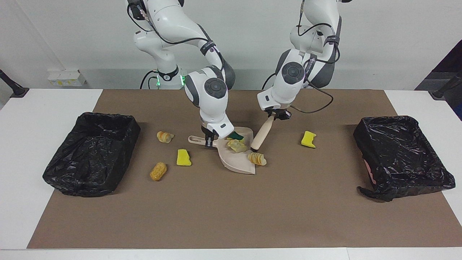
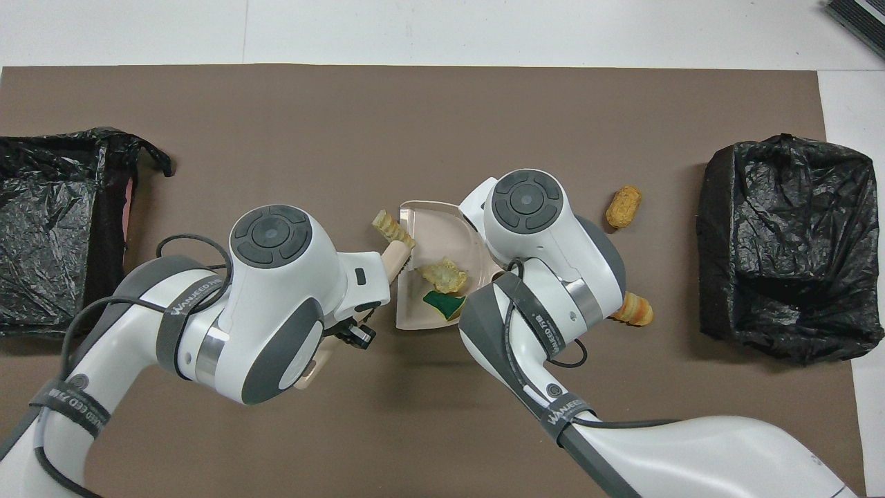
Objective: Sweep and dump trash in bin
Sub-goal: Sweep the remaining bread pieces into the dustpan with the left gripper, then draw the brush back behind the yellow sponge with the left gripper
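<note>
Scraps crowd the dustpan; mat beyond lies open.
</note>
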Tool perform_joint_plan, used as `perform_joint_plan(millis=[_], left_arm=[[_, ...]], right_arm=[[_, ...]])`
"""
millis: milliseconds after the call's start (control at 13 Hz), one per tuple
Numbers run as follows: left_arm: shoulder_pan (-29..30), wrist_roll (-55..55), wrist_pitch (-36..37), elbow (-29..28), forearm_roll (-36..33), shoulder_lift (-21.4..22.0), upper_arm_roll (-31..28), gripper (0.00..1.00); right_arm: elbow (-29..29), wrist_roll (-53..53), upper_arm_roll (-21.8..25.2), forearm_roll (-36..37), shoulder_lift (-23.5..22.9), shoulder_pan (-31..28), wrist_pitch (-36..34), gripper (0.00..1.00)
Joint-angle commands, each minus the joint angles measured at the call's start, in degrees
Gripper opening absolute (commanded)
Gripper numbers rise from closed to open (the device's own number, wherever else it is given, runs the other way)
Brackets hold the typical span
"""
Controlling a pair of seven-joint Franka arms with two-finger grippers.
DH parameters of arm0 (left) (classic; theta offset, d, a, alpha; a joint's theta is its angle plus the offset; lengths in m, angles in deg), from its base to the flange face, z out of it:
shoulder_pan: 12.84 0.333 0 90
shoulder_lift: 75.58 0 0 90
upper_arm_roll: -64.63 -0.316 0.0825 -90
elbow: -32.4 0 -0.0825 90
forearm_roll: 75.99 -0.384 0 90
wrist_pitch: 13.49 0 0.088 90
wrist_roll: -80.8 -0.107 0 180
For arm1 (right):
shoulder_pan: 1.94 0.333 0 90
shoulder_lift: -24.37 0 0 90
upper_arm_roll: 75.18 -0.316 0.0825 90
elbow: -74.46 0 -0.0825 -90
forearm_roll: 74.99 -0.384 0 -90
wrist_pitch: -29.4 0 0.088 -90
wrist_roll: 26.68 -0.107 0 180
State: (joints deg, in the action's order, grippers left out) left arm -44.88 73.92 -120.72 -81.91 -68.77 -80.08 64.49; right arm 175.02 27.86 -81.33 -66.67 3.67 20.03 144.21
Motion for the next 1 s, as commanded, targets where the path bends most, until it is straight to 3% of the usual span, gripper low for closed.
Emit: perform_joint_plan(millis=[0,154,461,691,922], left_arm=[[-1.7,1.3,-1.2,0.5,-1.0,1.0,0.2,0.00],[-0.4,1.3,0.3,0.5,-1.0,2.5,-0.5,0.00],[9.3,1.5,1.4,-0.1,-1.1,2.4,-0.4,0.00],[13.3,15.5,5.7,-1.0,-4.1,3.3,-0.6,0.00],[13.4,34.3,12.6,-3.1,-7.2,5.5,-0.6,0.00]], right_arm=[[2.1,-1.5,-0.4,0.7,1.8,-0.2,-0.2,0.00],[2.1,-1.5,-0.4,0.7,1.8,-0.2,-0.2,0.00],[2.2,-1.5,-0.4,0.7,1.8,-0.2,-0.2,0.00],[2.2,-1.5,-0.4,0.7,1.8,-0.2,-0.2,0.00],[2.4,-1.5,-0.4,0.7,1.9,-0.2,-0.1,0.00]])
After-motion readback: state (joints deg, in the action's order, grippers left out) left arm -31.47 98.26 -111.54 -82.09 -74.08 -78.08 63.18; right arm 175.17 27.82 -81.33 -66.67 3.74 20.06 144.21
